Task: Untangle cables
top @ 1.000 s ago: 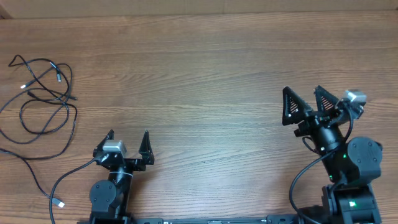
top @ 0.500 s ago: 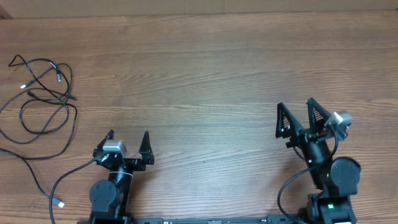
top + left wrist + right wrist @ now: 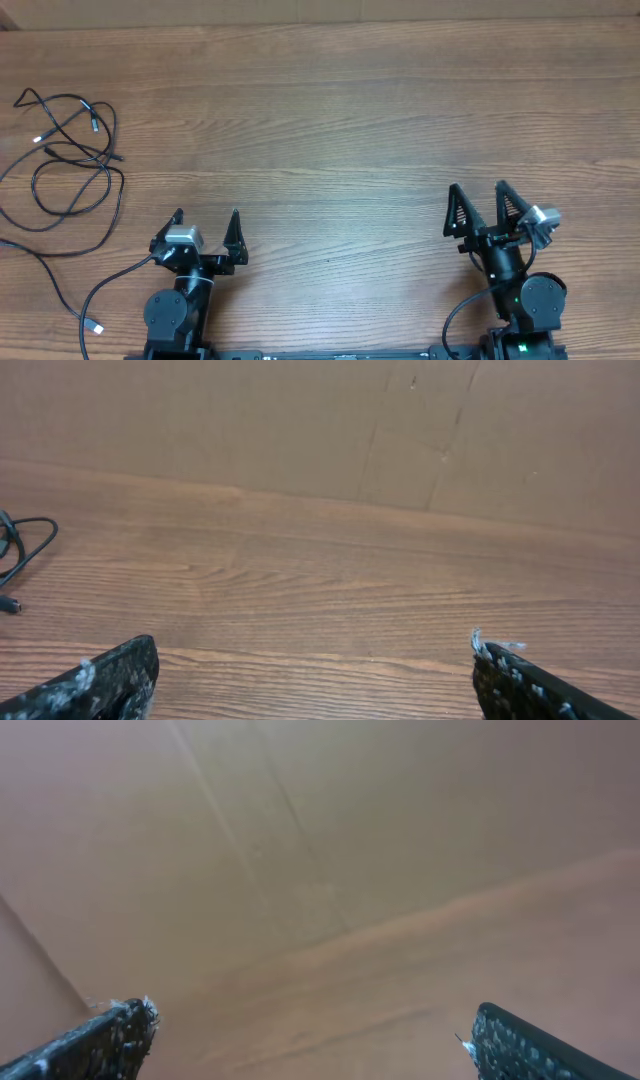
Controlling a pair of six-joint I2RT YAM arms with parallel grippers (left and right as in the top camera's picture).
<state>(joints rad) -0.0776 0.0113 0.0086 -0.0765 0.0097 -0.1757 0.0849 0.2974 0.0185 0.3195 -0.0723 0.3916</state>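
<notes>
The cables (image 3: 70,160) are thin black cords lying in loose loops at the far left of the wooden table, with small plug ends, one silver-tipped near the front edge (image 3: 95,327). A short bit of cable (image 3: 22,550) shows at the left edge of the left wrist view. My left gripper (image 3: 206,214) sits open near the front edge, well to the right of the cables, nothing between its fingers (image 3: 110,675). At the front right my right gripper (image 3: 478,187) is open and empty too, far from the cables. Its wrist view shows only blurred table and wall.
A brown cardboard wall (image 3: 400,430) stands along the table's far edge. A thicker black wire (image 3: 105,285) runs from the left gripper toward the front left. Both arm bases occupy the front edge.
The right arm has drawn back toward the front edge and a little left, its gripper staying open. The left arm and the cables have not moved.
</notes>
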